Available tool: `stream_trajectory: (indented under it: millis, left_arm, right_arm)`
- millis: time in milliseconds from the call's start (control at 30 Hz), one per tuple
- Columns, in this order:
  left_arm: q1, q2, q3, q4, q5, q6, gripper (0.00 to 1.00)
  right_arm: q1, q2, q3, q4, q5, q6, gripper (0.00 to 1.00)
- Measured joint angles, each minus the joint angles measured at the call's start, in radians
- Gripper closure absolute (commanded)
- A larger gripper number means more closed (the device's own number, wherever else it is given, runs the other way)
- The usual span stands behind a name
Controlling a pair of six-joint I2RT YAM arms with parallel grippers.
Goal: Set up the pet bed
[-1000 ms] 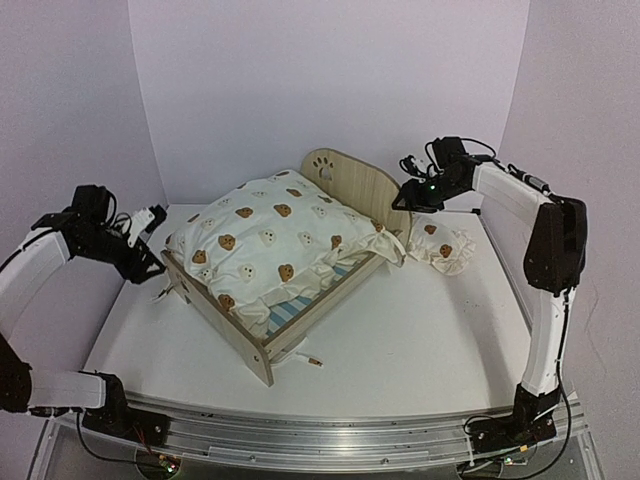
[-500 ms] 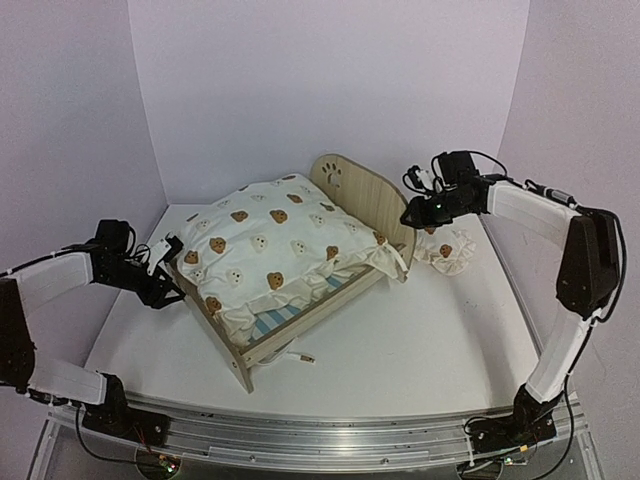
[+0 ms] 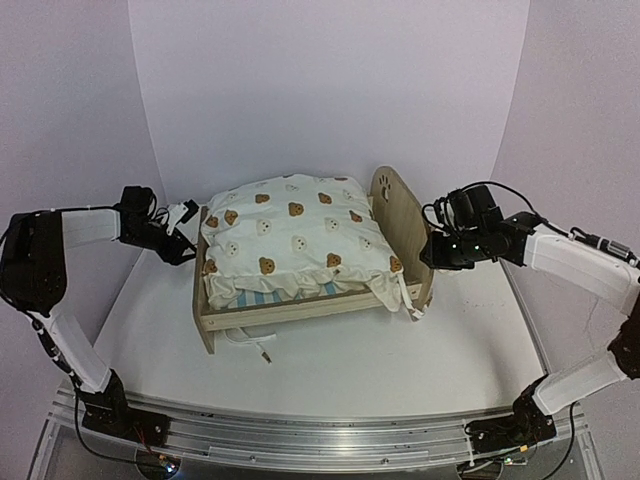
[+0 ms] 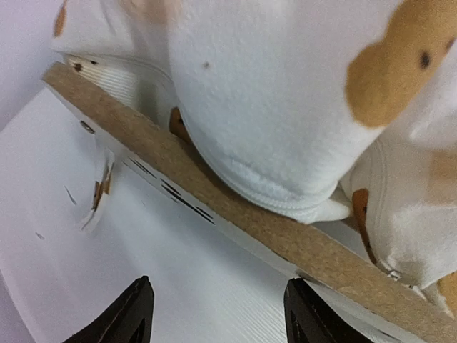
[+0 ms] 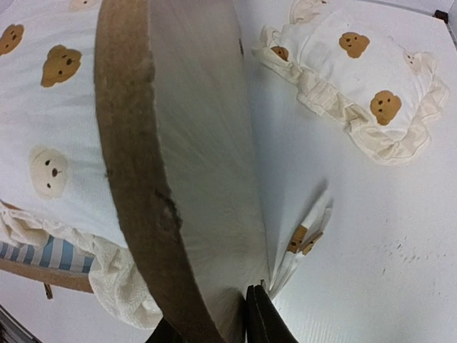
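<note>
Jaws of my right gripper [image 3: 431, 253] are pinching the rounded end board [image 3: 400, 215] of the small light-wood pet bed [image 3: 300, 308] sitting nearer the white table's [image 3: 400, 350] far edge, likely to square it up, while those of my left gripper [image 4: 218, 325] are hanging wide and empty beside the opposite end board [image 4: 250, 229].

The pet bed [image 3: 300, 306], diagonal before, now lies square across the table [image 3: 400, 350]. The right gripper [image 3: 430, 255] has dropped nearer, clamping its headboard [image 3: 398, 215] at right; the left gripper [image 3: 183, 218] has swung far to the foot end.
</note>
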Motion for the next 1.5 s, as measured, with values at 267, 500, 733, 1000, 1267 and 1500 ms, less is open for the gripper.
stream_trajectory:
  millis: [267, 500, 733, 1000, 1267, 1500]
  left_arm:
    - [-0.003, 0.073, 0.13, -0.009, -0.004, -0.008, 0.34]
    - [0.013, -0.002, 0.124, -0.027, -0.008, -0.026, 0.33]
    - [-0.014, -0.161, 0.173, 0.012, 0.042, -0.096, 0.33]
    - [-0.411, -0.269, 0.176, 0.048, 0.046, -0.059, 0.28]
    - [-0.712, -0.031, 0.236, 0.06, -0.052, 0.032, 0.23]
    - [-0.784, 0.234, 0.373, 0.091, -0.196, 0.127, 0.25]
  right_arm:
    - [0.059, -0.012, 0.01, -0.039, -0.002, 0.135, 0.49]
    - [0.065, -0.121, 0.096, -0.171, 0.069, 0.119, 0.49]
    - [0.065, -0.241, 0.027, -0.232, -0.061, -0.041, 0.59]
    - [0.182, -0.302, -0.441, 0.085, -0.114, -0.162, 0.67]
    - [0.206, -0.279, -0.566, 0.435, 0.019, -0.211, 0.68]
    - [0.206, -0.216, -0.589, 0.599, 0.074, -0.202, 0.67]
